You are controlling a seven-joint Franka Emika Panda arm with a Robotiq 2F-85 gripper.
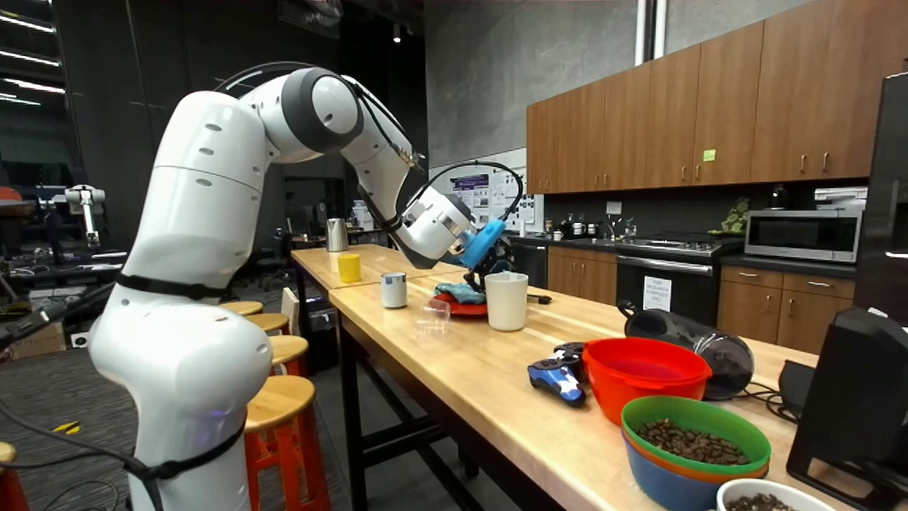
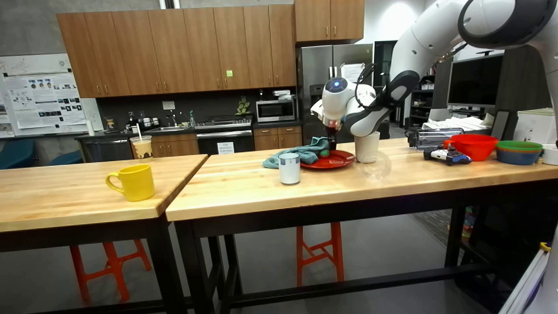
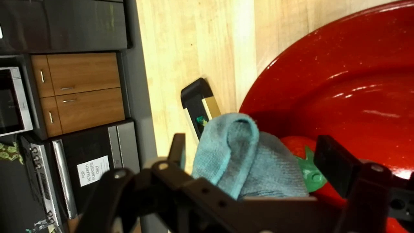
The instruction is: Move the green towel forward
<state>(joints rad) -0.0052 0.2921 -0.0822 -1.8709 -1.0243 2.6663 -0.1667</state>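
Note:
The green towel is a teal, crumpled cloth, and it lies partly on a red plate in both exterior views. The towel [image 1: 460, 292] [image 2: 301, 154] shows a raised fold in the wrist view [image 3: 275, 171]. The red plate [image 1: 464, 310] [image 2: 333, 161] fills the right of the wrist view [image 3: 355, 84]. My gripper [image 1: 477, 278] [image 2: 332, 140] is low over the towel and plate. In the wrist view the gripper [image 3: 255, 157] is open, with a finger on each side of the fold. A red toy with a green leafy top [image 3: 310, 174] lies beside the towel, near the right finger.
A cream cup [image 1: 507, 303] [image 2: 367, 148] stands close beside the plate. A white mug [image 1: 394, 291] [image 2: 289, 168] and a clear plastic container [image 1: 433, 318] are nearby. A black and tan object [image 3: 199, 97] lies past the towel. A game controller [image 1: 560, 376] and red bowl [image 1: 642, 376] stand further along.

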